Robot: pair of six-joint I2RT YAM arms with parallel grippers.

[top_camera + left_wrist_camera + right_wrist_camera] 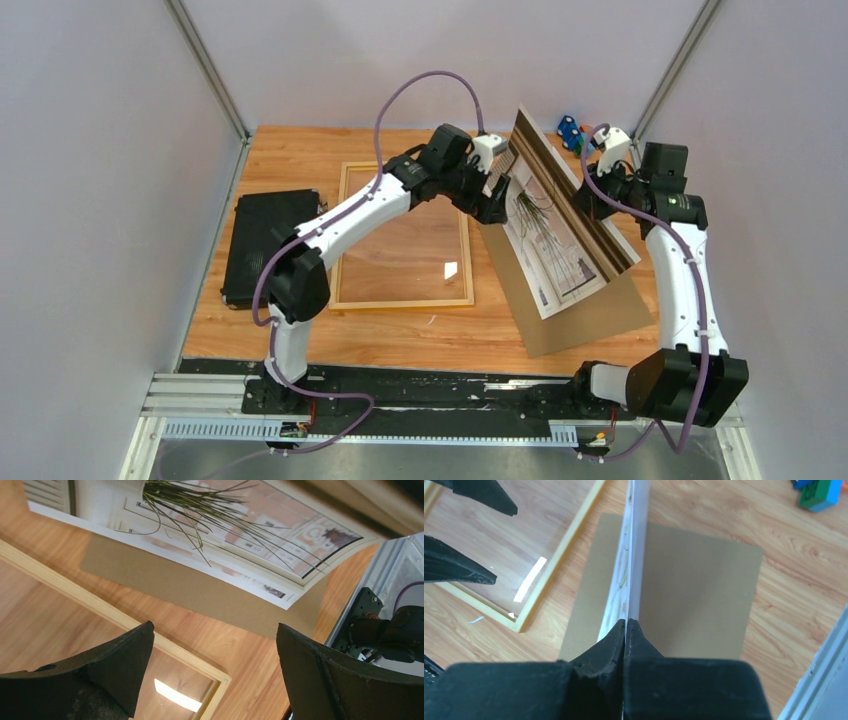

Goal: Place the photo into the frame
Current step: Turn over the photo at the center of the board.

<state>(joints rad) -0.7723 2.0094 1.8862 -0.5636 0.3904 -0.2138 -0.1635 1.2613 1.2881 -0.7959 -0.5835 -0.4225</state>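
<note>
Two claws split the work: the right gripper [625, 630] pinches the photo [550, 250] by its edge, tilted up off the backing board [590, 320], while the left gripper [215, 630] hovers spread wide at its 9 o'clock, probably to steer it onto the frame [400, 302] lying flat beyond.

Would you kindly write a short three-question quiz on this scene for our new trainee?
1. True or false: the right tool is shut on the edge of the photo.
2. The frame is: A) lying flat on the table; B) standing upright; C) held aloft.
3. Fill in: the left tool is ___ (open or shut).

Key: 1 true; 2 A; 3 open.
</note>
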